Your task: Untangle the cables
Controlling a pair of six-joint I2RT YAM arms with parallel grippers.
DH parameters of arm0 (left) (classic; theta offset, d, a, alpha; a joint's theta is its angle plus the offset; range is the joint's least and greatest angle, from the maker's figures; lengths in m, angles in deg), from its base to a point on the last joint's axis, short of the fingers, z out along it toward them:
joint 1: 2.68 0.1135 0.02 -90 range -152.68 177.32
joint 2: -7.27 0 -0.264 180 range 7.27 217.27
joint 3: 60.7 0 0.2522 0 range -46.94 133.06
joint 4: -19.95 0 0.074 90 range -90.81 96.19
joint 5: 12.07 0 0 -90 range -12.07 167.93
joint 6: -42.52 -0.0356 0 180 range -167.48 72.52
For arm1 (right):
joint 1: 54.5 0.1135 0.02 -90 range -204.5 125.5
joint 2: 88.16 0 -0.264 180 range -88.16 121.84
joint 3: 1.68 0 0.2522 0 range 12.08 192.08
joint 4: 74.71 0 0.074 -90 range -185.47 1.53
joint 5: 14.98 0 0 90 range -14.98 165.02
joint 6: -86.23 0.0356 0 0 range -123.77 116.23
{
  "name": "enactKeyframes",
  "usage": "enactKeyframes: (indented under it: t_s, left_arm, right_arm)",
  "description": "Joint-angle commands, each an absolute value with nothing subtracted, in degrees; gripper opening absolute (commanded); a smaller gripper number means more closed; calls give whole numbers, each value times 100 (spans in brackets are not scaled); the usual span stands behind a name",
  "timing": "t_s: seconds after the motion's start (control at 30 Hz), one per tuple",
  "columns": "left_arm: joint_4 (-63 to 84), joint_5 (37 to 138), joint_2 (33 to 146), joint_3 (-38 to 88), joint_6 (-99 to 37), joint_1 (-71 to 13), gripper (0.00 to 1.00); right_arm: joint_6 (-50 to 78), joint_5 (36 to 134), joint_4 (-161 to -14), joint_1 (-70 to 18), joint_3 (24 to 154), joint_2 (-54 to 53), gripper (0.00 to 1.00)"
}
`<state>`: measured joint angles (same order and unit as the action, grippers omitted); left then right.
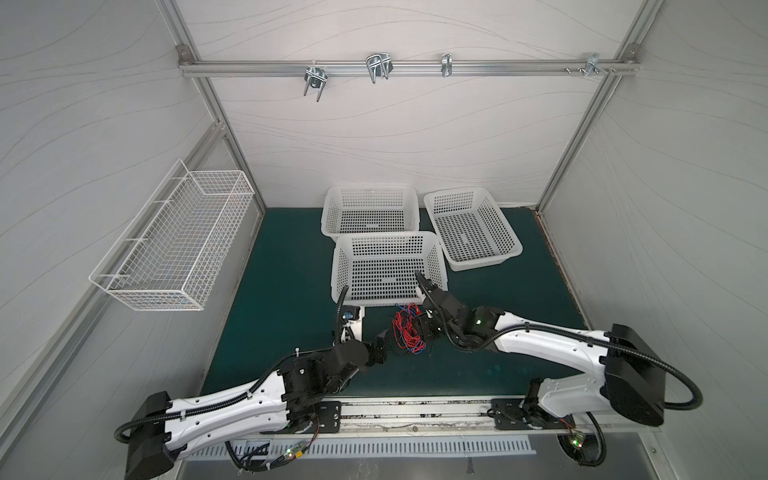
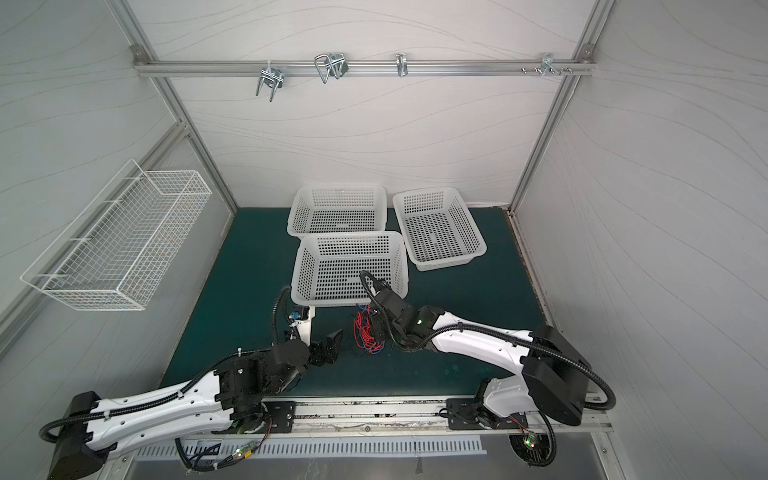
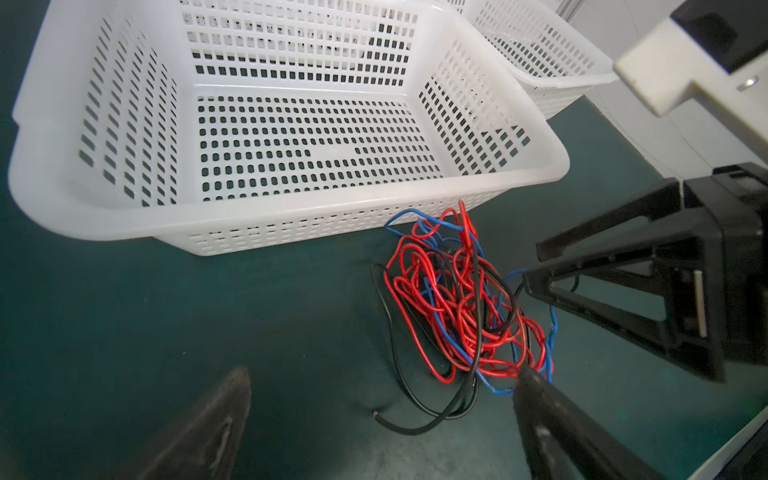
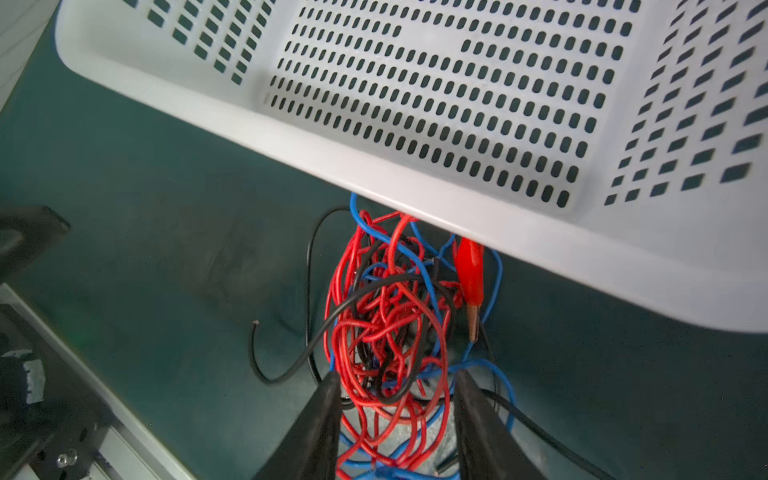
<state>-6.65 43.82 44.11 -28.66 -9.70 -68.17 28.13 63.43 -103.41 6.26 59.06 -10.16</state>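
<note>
Mat (image 1: 270, 291): dark green, matte. It looks grippy, so wires may drag on it rather than slide.
Nearest basket (image 1: 386, 236): white perforated plastic, probably light. A snagged pull could shift it.
Cables (image 1: 409, 328): lower centre, on the mat just in front of that basket, between both arms. Thin glossy red, blue and black loops.
Right gripper (image 4: 395, 415): half open, astride the clump, nothing clearly pinched. Grabbing many strands would lift the knot whole.
Left gripper (image 3: 384, 372): wide open, empty.
Red alligator clip (image 4: 469, 270): beside the basket wall, could hook a slot.
</note>
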Motion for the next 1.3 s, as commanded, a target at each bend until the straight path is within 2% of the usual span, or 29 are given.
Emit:
enactKeyframes:
  t_s: [0.0, 0.2, 0.77, 1.1, 1.2, 1.27]
  left_arm:
    - [-704, 4280, 4465, -2823, -797, -6833, 99]
    - [-728, 4250, 4956, -2588, -871, -6833, 99]
    - [257, 4438, 6352, -2227, -1300, -6831, 99]
    - [602, 4696, 6626, -2127, -1428, -6832, 99]
    - [813, 4791, 6765, -2120, -1528, -6837, 99]
    - [903, 4807, 6900, -2071, -1531, -6833, 99]
  right_arm:
    - [2954, 6299, -10584, 659, 6068, -885, 39]
    - [3110, 6368, -10786, 663, 6087, -730, 29]
    - [3185, 6450, -10865, 781, 5867, -835, 28]
    - [3113, 6509, -11079, 833, 5995, -807, 15]
    - [3078, 6464, -11114, 828, 6032, -832, 0]
    - [3029, 6442, -11163, 829, 6101, -859, 0]
